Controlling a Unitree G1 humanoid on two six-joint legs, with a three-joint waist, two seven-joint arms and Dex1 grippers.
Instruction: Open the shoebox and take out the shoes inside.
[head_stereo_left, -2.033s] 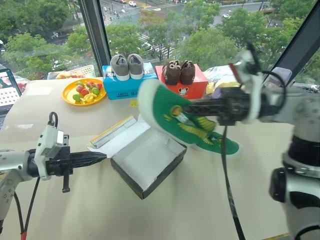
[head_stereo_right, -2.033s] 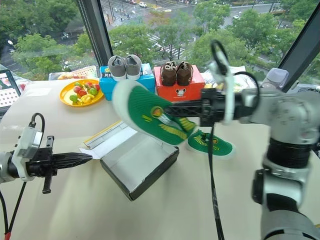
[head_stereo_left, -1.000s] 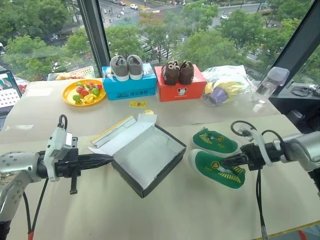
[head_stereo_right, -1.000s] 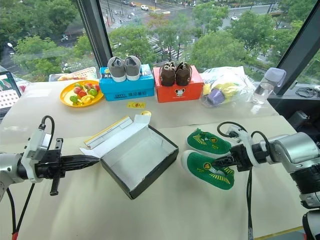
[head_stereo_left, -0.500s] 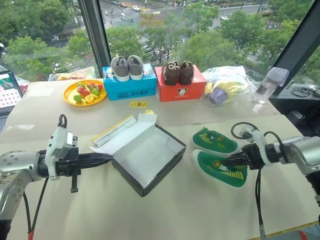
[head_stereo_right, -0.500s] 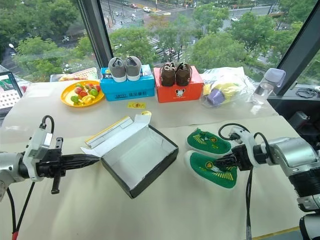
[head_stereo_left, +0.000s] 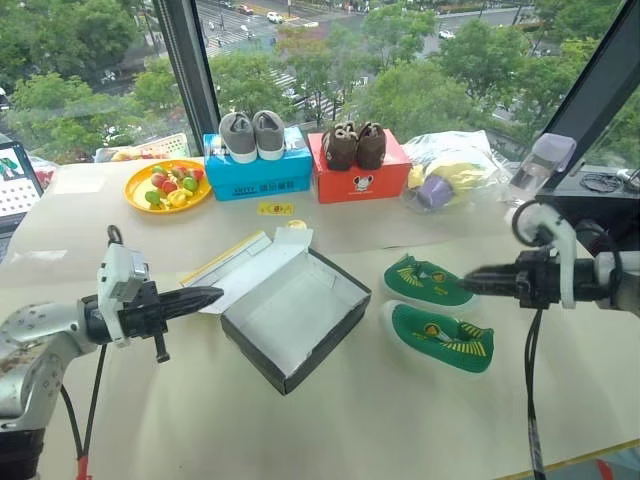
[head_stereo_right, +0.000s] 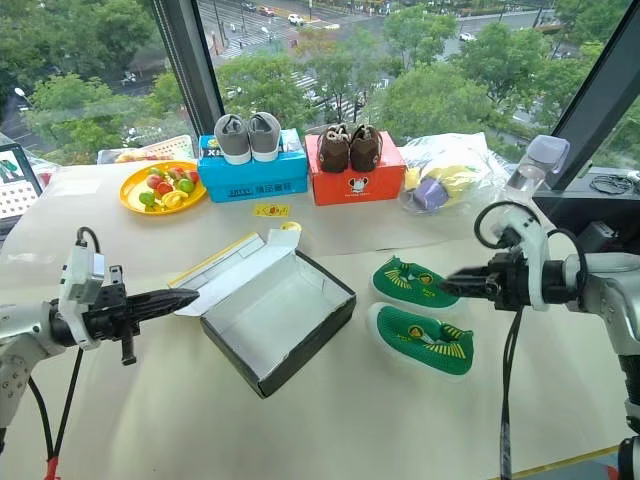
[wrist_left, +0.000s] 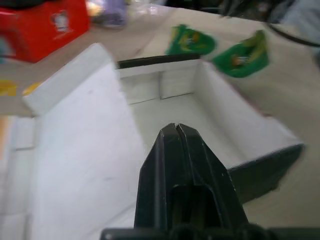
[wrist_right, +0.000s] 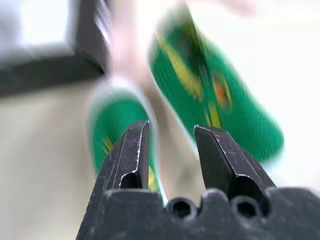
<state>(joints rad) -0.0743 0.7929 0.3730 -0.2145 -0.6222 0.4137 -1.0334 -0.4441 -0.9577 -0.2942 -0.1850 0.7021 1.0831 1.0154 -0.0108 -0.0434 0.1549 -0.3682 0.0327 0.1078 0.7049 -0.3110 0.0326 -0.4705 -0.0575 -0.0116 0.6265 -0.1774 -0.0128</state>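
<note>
Right gripper (head_stereo_right: 447, 282): fingers parted, holding nothing, raised above the shoes (head_stereo_right: 420, 313). Left gripper (head_stereo_right: 190, 295): fingers pressed together, empty, tip just beside the shoebox's (head_stereo_right: 275, 322) flap. Shoebox: open, white inside showing, mid-table (head_stereo_right: 330, 425), lid folded back toward the window edge. Shoes: green pair, side by side on the table between the box and its right edge, apart from the box.

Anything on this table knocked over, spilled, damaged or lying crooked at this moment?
Nothing spilled or damaged. The open shoebox sits skewed to the table edge, its lid folded back flat and its white inside empty. Both green shoes lie upright, side by side on the table beside it, apart from both grippers.
</note>
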